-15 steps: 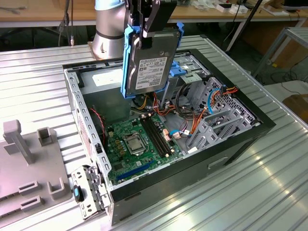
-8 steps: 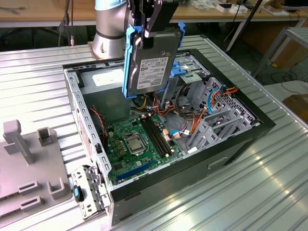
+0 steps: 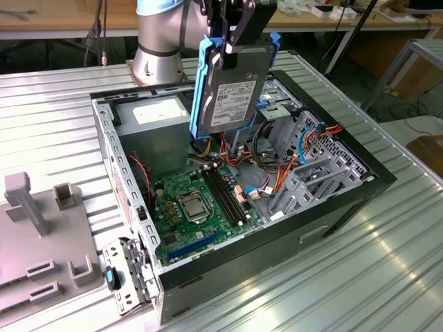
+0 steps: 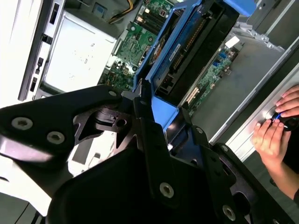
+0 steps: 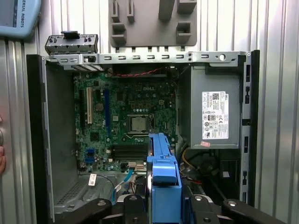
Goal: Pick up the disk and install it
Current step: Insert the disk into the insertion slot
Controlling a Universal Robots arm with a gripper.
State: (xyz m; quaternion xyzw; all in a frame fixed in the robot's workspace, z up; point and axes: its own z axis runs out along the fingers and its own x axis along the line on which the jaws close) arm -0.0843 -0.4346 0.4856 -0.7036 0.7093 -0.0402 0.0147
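Note:
The disk (image 3: 235,86), a grey metal drive in a bright blue carrier, hangs upright above the open computer case (image 3: 346,200). My gripper (image 3: 232,31) is shut on the carrier's top end in the exterior view. In the second wrist view the black fingers (image 4: 149,135) clamp the blue carrier (image 4: 173,60), which points down toward the motherboard. The first wrist view looks straight down past the blue carrier (image 5: 163,168) into the case, over the green motherboard (image 5: 126,116).
Inside the case are a grey power supply (image 5: 212,116), a drive cage (image 3: 311,166) and orange and blue cables (image 3: 277,187). A grey fixture plate (image 3: 34,235) lies at the exterior view's left. A person's hand (image 4: 275,126) is off to the side of the case.

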